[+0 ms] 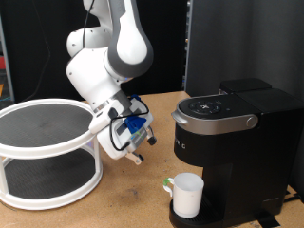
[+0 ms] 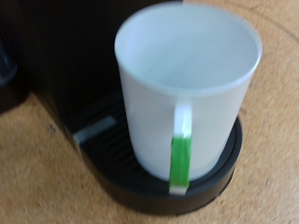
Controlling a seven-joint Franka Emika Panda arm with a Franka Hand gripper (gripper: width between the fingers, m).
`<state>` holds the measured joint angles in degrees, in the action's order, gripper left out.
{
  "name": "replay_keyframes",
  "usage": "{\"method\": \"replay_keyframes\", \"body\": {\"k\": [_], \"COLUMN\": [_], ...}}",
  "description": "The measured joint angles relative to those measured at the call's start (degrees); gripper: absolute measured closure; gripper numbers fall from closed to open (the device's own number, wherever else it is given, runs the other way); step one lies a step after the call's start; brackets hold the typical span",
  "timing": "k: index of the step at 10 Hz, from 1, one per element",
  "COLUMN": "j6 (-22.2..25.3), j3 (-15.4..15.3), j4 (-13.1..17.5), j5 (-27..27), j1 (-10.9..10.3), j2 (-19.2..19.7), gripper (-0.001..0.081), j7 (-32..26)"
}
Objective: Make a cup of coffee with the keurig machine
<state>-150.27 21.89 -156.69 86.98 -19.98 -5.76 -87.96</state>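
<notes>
A: Where do we find the cup (image 1: pixel 187 194) right now?

B: We see it standing upright on the drip tray (image 1: pixel 220 217) of the keurig machine (image 1: pixel 233 142), under the overhanging head, at the exterior view's lower right. In the wrist view the cup (image 2: pixel 187 84) fills most of the picture; we look down into its open mouth, and its handle (image 2: pixel 181 149) faces the camera with a green strip along its lower part.

A: And the gripper?

B: The gripper (image 1: pixel 136 142) hangs over the wooden table (image 1: pixel 133 195), between the white two-tier round rack (image 1: pixel 47 152) on the exterior view's left and the machine on the right. It is apart from the cup, up and to the exterior view's left of it, touching nothing we can make out.

A: Are the fingers spread or pressed together?

B: We cannot tell; they are small and partly hidden by the blue and white parts of the hand, and no fingers show in the wrist view. We see nothing held between them.

A: The machine's lid?

B: It looks lowered, its silver-trimmed top flat
</notes>
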Motion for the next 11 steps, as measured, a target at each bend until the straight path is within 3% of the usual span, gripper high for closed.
{"method": "replay_keyframes", "body": {"k": [2,6,9,11], "j6": [0.4,5.8,7.1,8.3], "j3": [0.1,0.6,0.5,-0.5], "j4": [-1.2,-2.8,-2.1,-1.5], "j5": [-4.9,-13.7,-13.6,-14.4], "j1": [1.0,4.3,4.3,4.3], "j2": [-5.1,-15.0,-15.7,-19.1], "gripper": [0.0008,0.0008,0.0008,0.0008], "j7": [5.0,14.9,16.1,20.3]}}
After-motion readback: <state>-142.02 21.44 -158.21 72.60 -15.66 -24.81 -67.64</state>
